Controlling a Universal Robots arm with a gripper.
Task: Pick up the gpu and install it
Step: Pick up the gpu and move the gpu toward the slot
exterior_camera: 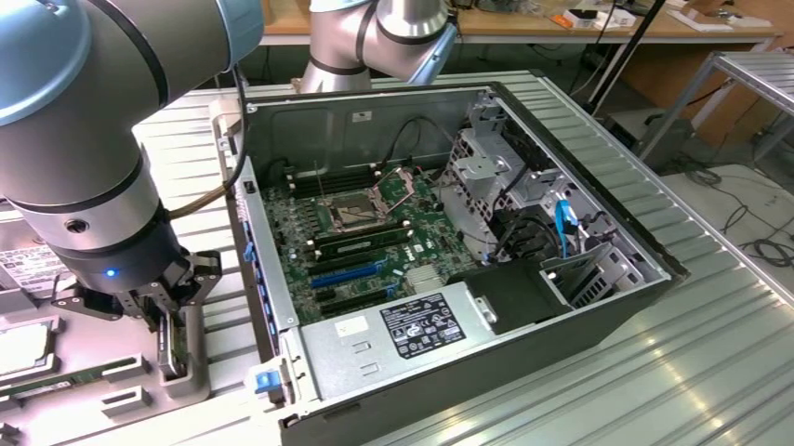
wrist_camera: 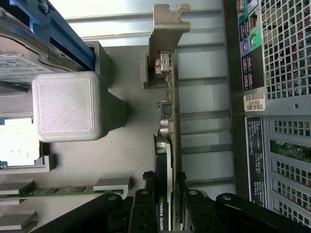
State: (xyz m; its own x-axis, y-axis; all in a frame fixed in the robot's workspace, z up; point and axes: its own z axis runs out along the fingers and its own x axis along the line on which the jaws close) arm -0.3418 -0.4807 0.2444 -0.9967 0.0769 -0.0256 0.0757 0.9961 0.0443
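GPU (wrist_camera: 171,111): thin dark-green card w/ black fan shroud and silver metal end bracket. It stands on edge in a slot of the pale grey plastic fixture tray (wrist_camera: 126,145), just outside the open black computer case (exterior_camera: 496,307) and alongside its port-and-vent wall. In the exterior view that spot is on the case's left.

Tool (wrist_camera: 164,187): black fingers (wrist_camera: 145,204) partway open and opening, one on each side of the card at the fan end, so the card is being released.

Blue-grey arm (exterior_camera: 74,139) rises above it, beside the case.

Same tray, farther from the case: long green memory stick (wrist_camera: 48,190) and boxy silver hard drive w/ white label (wrist_camera: 14,141).

Inside the case: green motherboard (exterior_camera: 360,232), silver PSU (exterior_camera: 397,330).

Case + tray sit on the ribbed metal desk (exterior_camera: 707,372).
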